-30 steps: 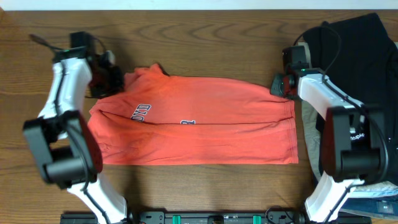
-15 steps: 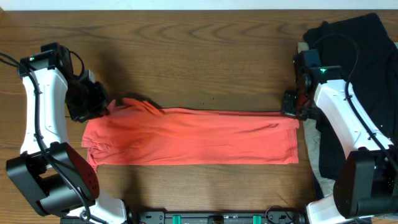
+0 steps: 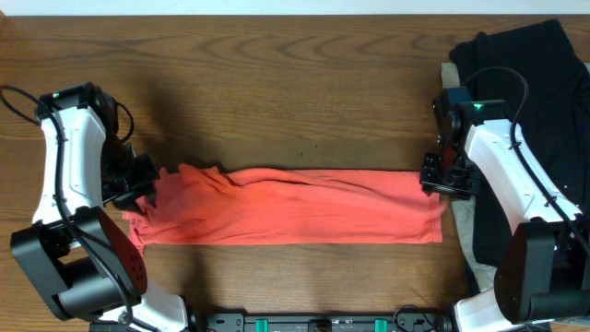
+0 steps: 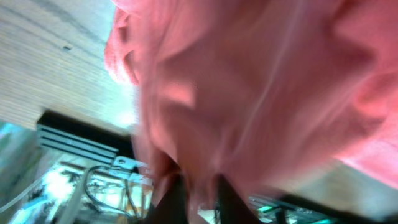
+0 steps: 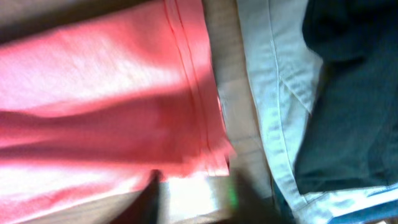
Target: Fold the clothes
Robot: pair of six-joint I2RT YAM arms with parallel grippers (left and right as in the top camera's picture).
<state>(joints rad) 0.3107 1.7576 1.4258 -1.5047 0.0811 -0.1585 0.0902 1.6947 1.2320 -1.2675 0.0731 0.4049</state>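
Laying down the lengthwise fold of the orange-red T-shirt, stretching as a long band across the tabletop, with left jaws and right jaws at its two ends, the right opening, cannot tell whether the left are pinching or spread; next likely needing a crosswise fold

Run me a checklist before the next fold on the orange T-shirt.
1. T-shirt folded into one long strip: ok.
2. Strip lying flat: not ok, it is bunched near the left gripper.
3. Left gripper free of cloth: cannot tell; cloth covers its fingers in the wrist view.
4. Right gripper free of the hem corner: ok.
5. Black garment apart from the T-shirt: ok.
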